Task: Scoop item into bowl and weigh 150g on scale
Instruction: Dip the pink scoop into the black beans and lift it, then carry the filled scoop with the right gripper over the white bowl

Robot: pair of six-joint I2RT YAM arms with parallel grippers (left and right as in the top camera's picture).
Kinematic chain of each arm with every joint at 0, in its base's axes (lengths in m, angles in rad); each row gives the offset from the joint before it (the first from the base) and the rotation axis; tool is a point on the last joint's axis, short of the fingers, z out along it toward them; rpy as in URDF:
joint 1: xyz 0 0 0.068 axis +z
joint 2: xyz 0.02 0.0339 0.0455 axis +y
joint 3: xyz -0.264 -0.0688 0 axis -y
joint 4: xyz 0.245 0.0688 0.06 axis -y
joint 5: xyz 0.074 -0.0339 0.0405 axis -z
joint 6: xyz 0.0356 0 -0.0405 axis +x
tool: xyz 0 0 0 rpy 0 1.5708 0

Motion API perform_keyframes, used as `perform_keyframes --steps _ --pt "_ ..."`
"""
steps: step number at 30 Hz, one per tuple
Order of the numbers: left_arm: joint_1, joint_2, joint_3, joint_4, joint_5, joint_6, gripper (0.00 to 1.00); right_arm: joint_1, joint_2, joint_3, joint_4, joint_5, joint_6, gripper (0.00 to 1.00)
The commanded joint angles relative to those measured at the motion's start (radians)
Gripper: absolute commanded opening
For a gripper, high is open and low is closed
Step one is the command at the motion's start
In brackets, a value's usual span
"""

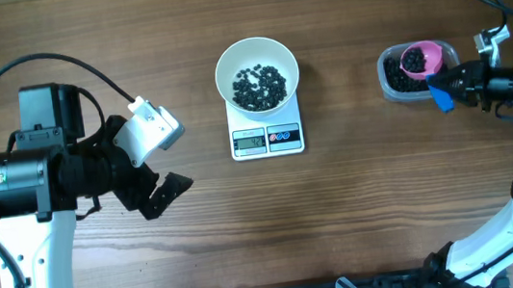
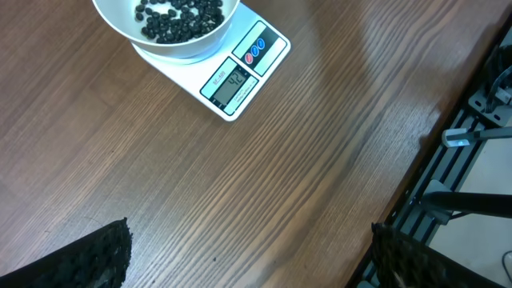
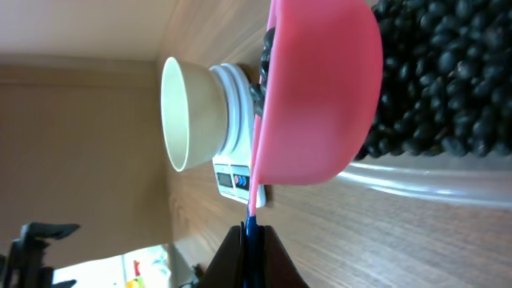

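Overhead — bowl [image 1: 254,49] on scale [image 1: 267,140].

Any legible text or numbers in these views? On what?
"42": grey display of the small white rectangular digital kitchen scale, left wrist view.
Tiny print beside the display, marks on the red and blue buttons: too small to read.
Nothing else legible.

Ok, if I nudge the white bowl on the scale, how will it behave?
It will probably slide: the bowl looks smooth on the scale's smooth top. Its base looks narrower than its rim, so a high push may tip it. The few beans add little weight and would likely roll.
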Motion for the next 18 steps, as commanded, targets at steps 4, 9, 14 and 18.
perform_keyframes --steps 4,9,14,18 --pt "0.005 0.005 -0.005 0.000 0.023 0.019 1.00 0.125 -0.211 0.002 -0.037 -0.045 0.099 0.05" --pt "0.005 0.005 -0.005 0.000 0.023 0.019 1.00 0.333 -0.296 0.002 0.097 -0.010 0.332 0.05" --pt "0.005 0.005 -0.005 0.000 0.023 0.019 1.00 0.650 -0.296 0.002 0.357 0.129 0.538 0.04" --pt "0.005 0.005 -0.005 0.000 0.023 0.020 1.00 0.789 -0.296 0.002 0.455 0.319 0.580 0.04"
